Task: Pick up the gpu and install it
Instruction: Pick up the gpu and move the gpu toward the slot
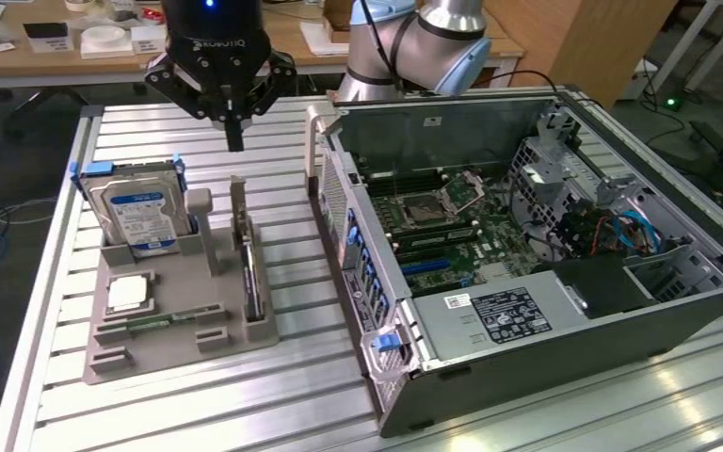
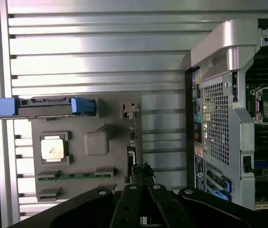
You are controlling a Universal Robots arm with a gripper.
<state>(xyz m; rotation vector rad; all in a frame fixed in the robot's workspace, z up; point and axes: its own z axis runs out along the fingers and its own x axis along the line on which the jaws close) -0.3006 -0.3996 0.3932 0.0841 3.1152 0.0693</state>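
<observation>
The claw (image 1: 233, 141) hung above the table with its two fingers pressed together and nothing between them. It stood over the far end of the grey tray (image 1: 167, 350), roughly in line with the graphics card (image 1: 251, 278), but well above it and not touching it. In the wrist view the claw (image 2: 142, 170) pointed along the same side of the tray where the card (image 2: 133, 154) stood.

The graphics card stood on its edge in a narrow slot at the side of the tray nearest to the computer case (image 1: 563, 377), so only its slim dark upper edge was offered upward. I judge it to be light and stiff but fragile. It is a thin board, and it probably does not forgive bending or a hard squeeze. The best hold seems to be across its thickness at the upper edge, near the middle of its length, so that it would rise straight out of the slot without tilting.

By count there were one graphics card, one hard drive (image 1: 146, 215), one processor chip (image 1: 127, 294) and one memory stick (image 1: 161, 321) — all in the one tray — and one open computer case beside it on the slatted table (image 1: 274, 405).
</observation>
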